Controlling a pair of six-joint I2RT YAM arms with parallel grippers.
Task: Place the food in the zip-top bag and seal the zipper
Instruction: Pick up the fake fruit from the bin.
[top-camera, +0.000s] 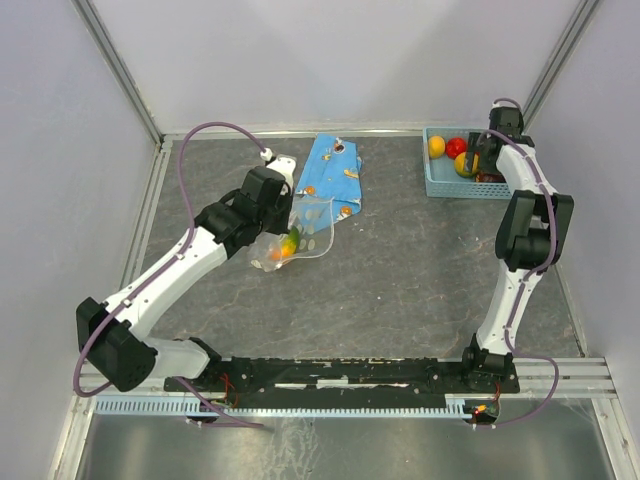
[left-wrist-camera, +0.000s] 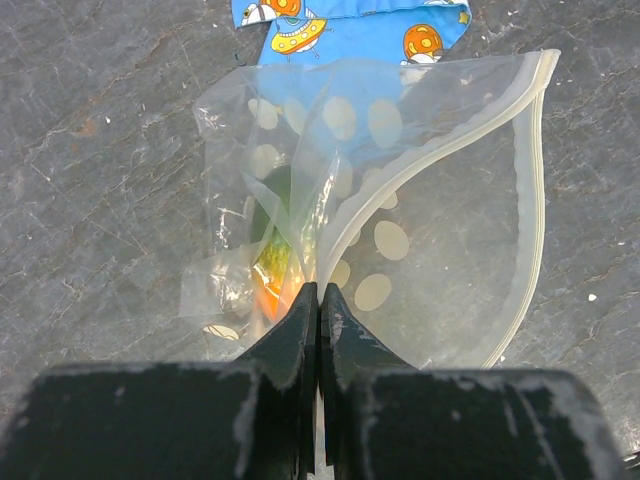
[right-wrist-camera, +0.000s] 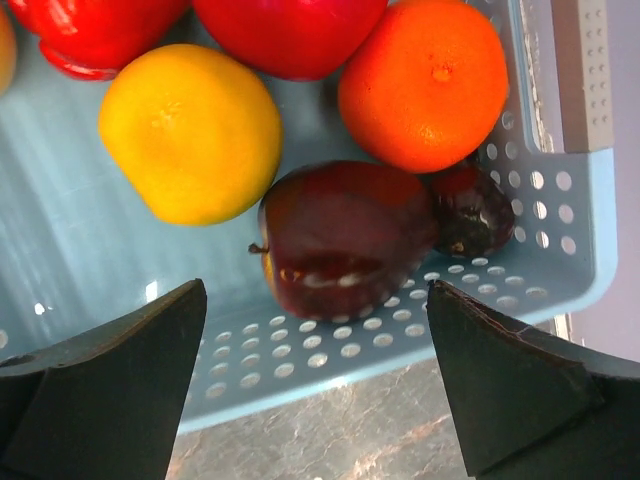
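Note:
The clear polka-dot zip-top bag (left-wrist-camera: 420, 230) is held up by its rim with its mouth gaping. Its whitish zipper (left-wrist-camera: 537, 190) curves along the right edge. A green and orange fruit (left-wrist-camera: 272, 250) sits inside. My left gripper (left-wrist-camera: 318, 292) is shut on the bag's zipper edge above that fruit, and the top view shows the left gripper (top-camera: 283, 218) at the bag (top-camera: 312, 228). My right gripper (right-wrist-camera: 316, 295) hangs open over the basket's food: a dark red apple (right-wrist-camera: 345, 235), a yellow fruit (right-wrist-camera: 190, 130), an orange one (right-wrist-camera: 430, 80), a red one (right-wrist-camera: 290, 30) and a small dark purple one (right-wrist-camera: 478, 210).
The light-blue mesh basket (top-camera: 434, 184) stands at the back right, with the right gripper (top-camera: 486, 150) above it. A flat blue wrapper with orange prints (top-camera: 330, 170) lies just behind the bag. Metal frame rails run along the table's edges.

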